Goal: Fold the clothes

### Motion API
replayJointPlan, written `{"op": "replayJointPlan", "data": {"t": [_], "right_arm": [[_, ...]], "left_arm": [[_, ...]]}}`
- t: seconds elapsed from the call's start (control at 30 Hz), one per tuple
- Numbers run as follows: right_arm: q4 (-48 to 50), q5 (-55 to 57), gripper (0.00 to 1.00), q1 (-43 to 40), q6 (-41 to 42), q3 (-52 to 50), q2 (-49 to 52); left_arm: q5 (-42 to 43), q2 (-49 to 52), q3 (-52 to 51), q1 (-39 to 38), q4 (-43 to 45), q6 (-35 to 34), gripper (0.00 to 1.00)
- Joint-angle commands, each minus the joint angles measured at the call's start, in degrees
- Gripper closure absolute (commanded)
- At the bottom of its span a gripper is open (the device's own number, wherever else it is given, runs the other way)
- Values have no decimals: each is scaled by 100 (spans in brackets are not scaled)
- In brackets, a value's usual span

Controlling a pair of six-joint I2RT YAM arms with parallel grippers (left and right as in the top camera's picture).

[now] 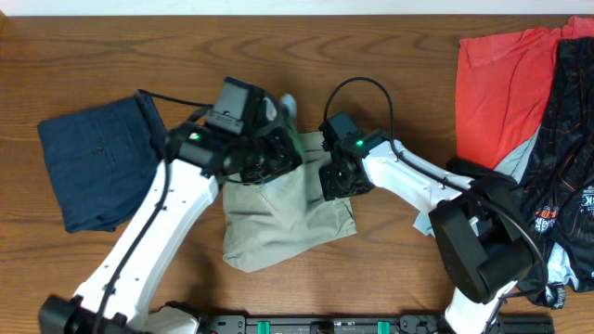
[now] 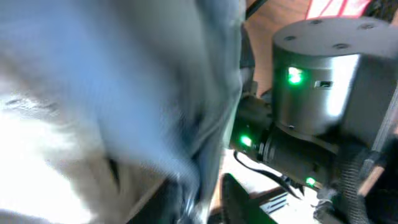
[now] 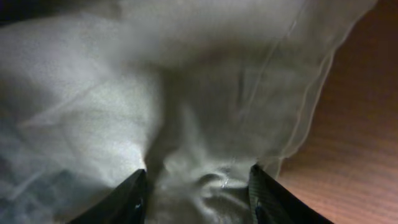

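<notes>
Overhead: the khaki shorts [image 1: 278, 227] lay at mid-table [image 1: 371, 46] as a compact but rumpled packet, with both arms bent over its upper edge. The left gripper [image 1: 274, 158] sat at the upper left corner and the right gripper [image 1: 332, 181] just beside it at the upper right. The navy shorts [image 1: 97, 172] lay flat and squared at the far left, apparently folded. The red shirt [image 1: 501, 93] and black top [image 1: 571, 139] lay overlapped in a loose heap at the far right, apparently untouched. Left wrist: blurred pale cloth [image 2: 93, 93] filled most of the frame, close to the lens, with the right arm [image 2: 317, 81] and its green lights beyond. The fingers could not be made out, so whether the left gripper was holding anything could not be told. Right wrist: the two fingers [image 3: 134, 196] stood well apart, with khaki cloth [image 3: 186, 81] bunched loosely in the gap and bare table [image 3: 360, 137] to the right. The jaws read as open, with the cloth lying between them rather than pinched. Judged from this layout, one garment was done and the khaki shorts were near the end of a fold but needed smoothing. The heap at the right remained to be folded.
</notes>
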Motion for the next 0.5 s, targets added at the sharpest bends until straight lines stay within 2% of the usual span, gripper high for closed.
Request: {"op": "replayJointPlan", "data": {"t": [0.0,0.1,0.2,0.43,0.47], "right_arm": [[-533,87,46,-376,44,0,385],[-1119,560,45,-778,31,354,385],[-1659,905,44,-1231,-127,728,385],[-2181,435,44,-2002,-669,1239,385],[-2179,275,44,-2048,-741,1241,385]], "left_arm": [[-107,122,76,-35,2,24,66],[-107,122,79,103,-17,472,58],[-243,90,79,444,-212,872,55],[-1397,173,-28,1150,-776,1154,24],[-1438,201,-85,1198,-774,1176,23]]}}
